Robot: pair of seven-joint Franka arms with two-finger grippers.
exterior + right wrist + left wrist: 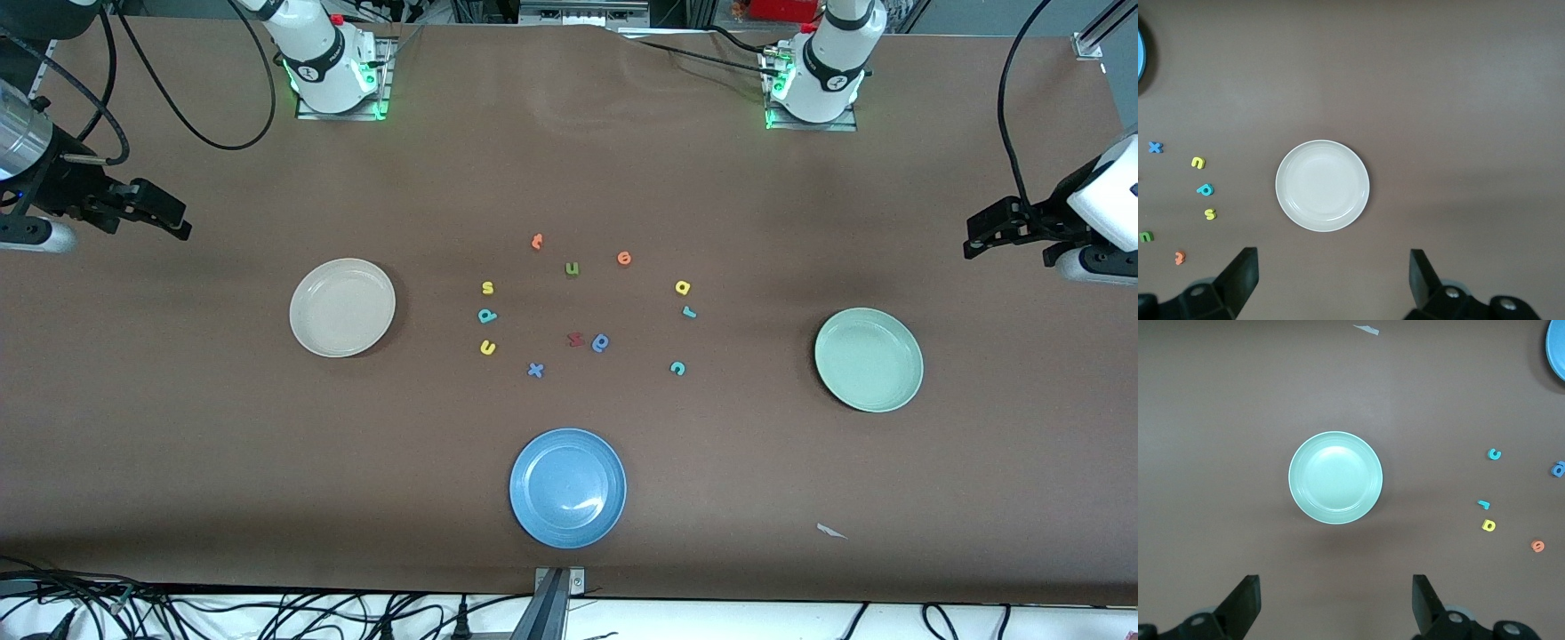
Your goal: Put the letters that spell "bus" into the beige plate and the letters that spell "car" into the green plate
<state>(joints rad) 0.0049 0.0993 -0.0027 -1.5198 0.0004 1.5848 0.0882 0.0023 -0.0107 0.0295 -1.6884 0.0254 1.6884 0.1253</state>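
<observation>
Hovering wide open, empty: left gripper (pixel 1335 603) over table; right gripper (pixel 1331 280) likewise.

the beige plate (pixel 342 307) sat upright and empty toward the right arm's end of the table. the green plate (pixel 869 359) sat empty toward the left arm's end, a little nearer the front camera. all the letters lay flat on the brown table between the plates, none touching. the yellow "s" (pixel 487 287), teal "b" (pixel 486 316) and yellow "u" (pixel 488 347) formed a short column near the beige plate. the yellow "a" (pixel 682 287), teal "r" (pixel 689 312) and teal "c" (pixel 678 367) lay closer to the green plate.
</observation>
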